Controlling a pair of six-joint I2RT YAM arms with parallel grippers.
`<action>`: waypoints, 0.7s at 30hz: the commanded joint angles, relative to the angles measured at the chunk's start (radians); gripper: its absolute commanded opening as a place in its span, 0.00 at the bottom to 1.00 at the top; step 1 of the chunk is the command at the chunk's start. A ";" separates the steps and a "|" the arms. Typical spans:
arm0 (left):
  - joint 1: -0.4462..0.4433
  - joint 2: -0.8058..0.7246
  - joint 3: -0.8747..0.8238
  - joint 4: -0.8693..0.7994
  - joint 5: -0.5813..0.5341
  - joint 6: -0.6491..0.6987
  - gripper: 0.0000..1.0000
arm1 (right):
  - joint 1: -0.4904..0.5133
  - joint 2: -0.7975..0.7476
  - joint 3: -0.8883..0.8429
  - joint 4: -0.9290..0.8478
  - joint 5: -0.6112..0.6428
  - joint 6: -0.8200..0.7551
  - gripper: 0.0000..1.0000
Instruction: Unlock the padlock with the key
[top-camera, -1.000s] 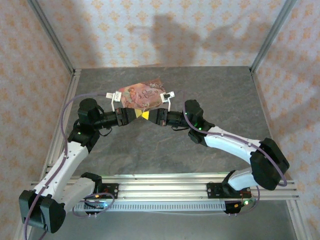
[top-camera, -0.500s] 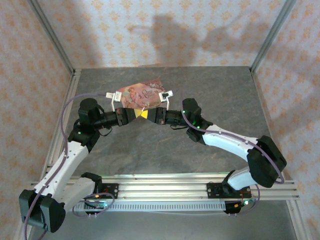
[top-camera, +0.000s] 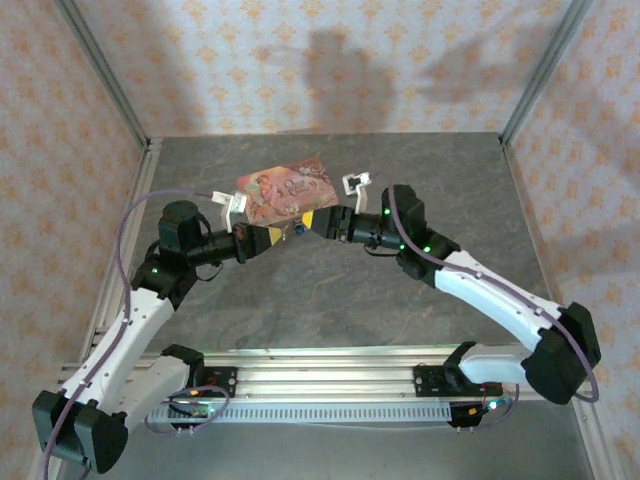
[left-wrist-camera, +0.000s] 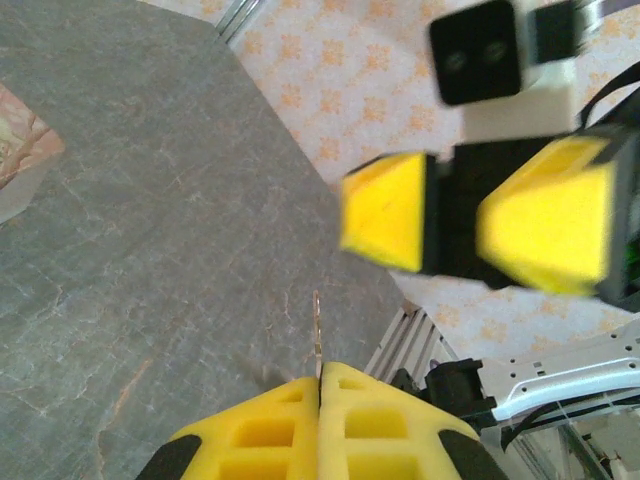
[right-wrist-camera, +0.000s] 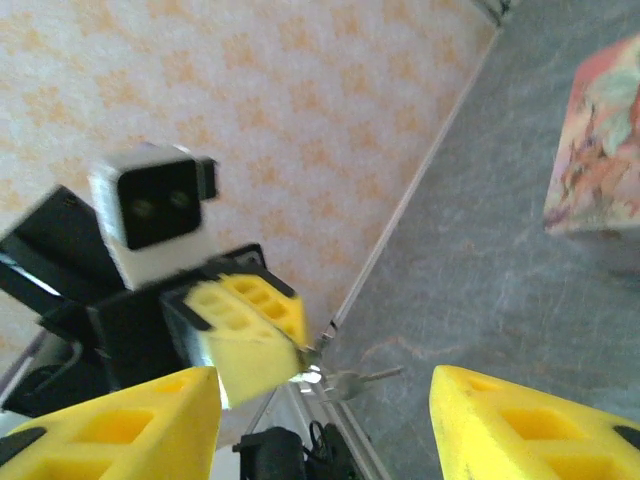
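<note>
Since the earlier frames, the right arm had pulled back toward its own side, so the right gripper (top-camera: 313, 222) no longer met the left gripper (top-camera: 274, 237) in front of the pink tin (top-camera: 285, 192). A gap stood between the two yellow tips where before they had been pressed together. The left arm had hardly shifted.

The right gripper's jaws stood wide apart with nothing between them. The left gripper's jaws were pressed together on the key (left-wrist-camera: 317, 322), whose thin silvery blade stuck out past the pads and pointed toward the right gripper.

In the overhead view a small dark bluish speck, which I took to be the padlock (top-camera: 300, 229), sat in the gap between the two grippers, just in front of the tin's near edge. I could not tell whether it hung at the end of the key or lay on the table (top-camera: 430, 180) below.

My reading was that the right gripper had let the padlock go, so nothing steadied the lock for turning. If it had dropped, the right gripper would likely need to pick it up again before the key could be lined up with the keyhole. I saw no sign that the shackle had opened, so the unlocking looked unfinished.
</note>
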 joint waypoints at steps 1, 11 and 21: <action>-0.004 -0.009 0.035 0.060 0.037 0.002 0.00 | 0.002 -0.008 0.068 -0.070 -0.047 -0.045 0.58; -0.004 -0.009 0.028 0.221 0.077 -0.151 0.00 | 0.062 0.100 0.082 0.113 -0.129 0.030 0.51; -0.005 -0.009 0.025 0.221 0.105 -0.165 0.00 | 0.077 0.124 0.073 0.189 -0.139 0.053 0.35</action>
